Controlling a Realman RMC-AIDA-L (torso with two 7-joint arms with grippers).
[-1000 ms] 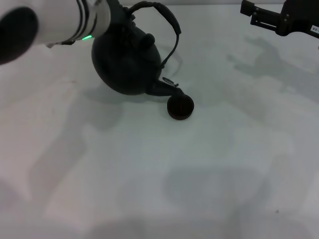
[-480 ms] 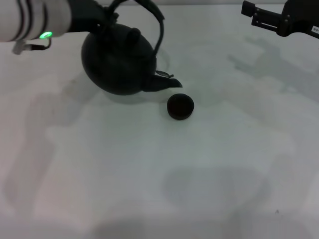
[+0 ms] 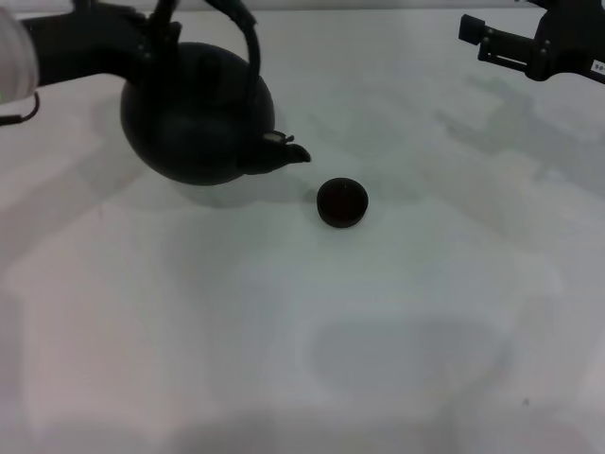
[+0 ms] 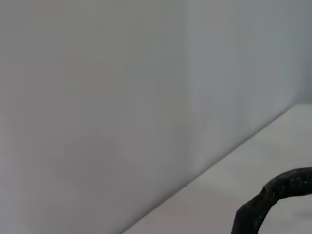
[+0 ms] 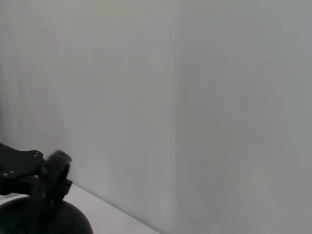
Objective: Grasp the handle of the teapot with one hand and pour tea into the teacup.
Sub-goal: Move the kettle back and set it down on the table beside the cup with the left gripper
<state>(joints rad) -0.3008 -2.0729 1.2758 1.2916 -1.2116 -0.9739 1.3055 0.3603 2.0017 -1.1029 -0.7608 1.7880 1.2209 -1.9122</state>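
Note:
The large round black teapot [image 3: 194,118] is at the back left of the white table, upright, its black spout [image 3: 285,151] pointing right towards the teacup. My left gripper [image 3: 151,33] comes in from the left and is shut on the arched black handle [image 3: 248,52] above the pot. A piece of the handle [image 4: 275,190] shows in the left wrist view. The tiny black teacup [image 3: 341,202] stands alone on the table, a short gap right of the spout and nearer me. My right gripper [image 3: 506,43] is parked at the back right, away from both.
The white table [image 3: 312,331] stretches in front and to the right of the cup. A pale wall runs behind the table. The right wrist view shows the left gripper [image 5: 46,175] and the teapot's top [image 5: 44,219] far off.
The teapot was tilted with its spout over the teacup; it has swung back upright and moved left, away from the cup. The left arm has drawn back left. The right arm stayed put.

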